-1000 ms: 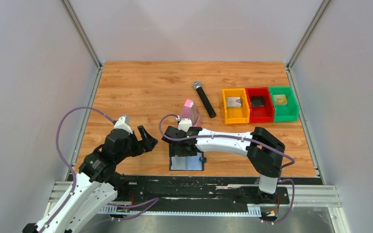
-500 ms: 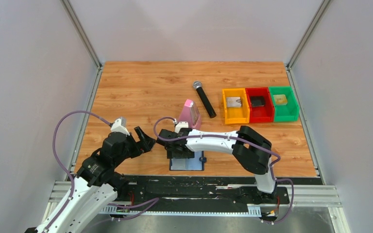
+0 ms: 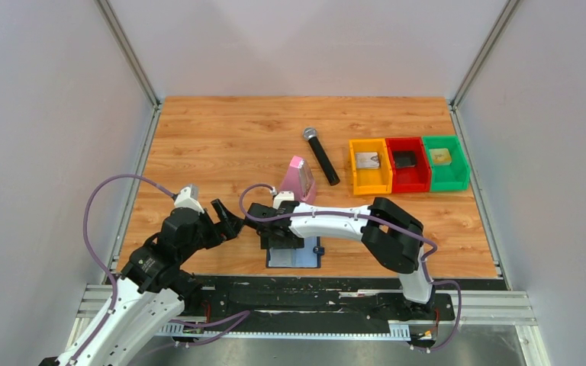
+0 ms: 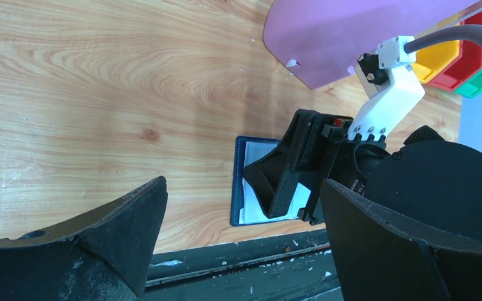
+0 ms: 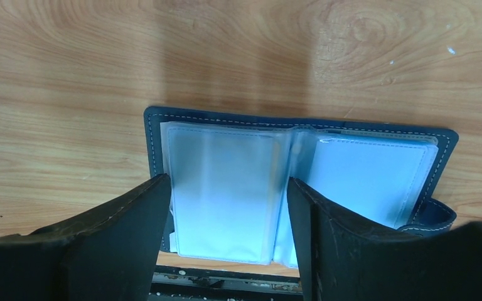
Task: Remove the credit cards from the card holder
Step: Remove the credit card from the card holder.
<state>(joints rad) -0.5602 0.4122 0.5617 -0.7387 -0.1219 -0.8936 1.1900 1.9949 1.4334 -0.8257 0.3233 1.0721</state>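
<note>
Both right gripper [image 5: 226,194] jaws, spread wide, straddle one page of the open card holder [image 5: 370,182] at the near edge of the desk [image 5: 63,56].

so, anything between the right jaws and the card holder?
Nothing visible does. The right gripper hangs directly over the open card holder, jaws open to either side of one clear sleeve.

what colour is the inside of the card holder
The card holder is pale blue-grey inside, with a navy stitched edge. The right wrist view shows it best.
</note>
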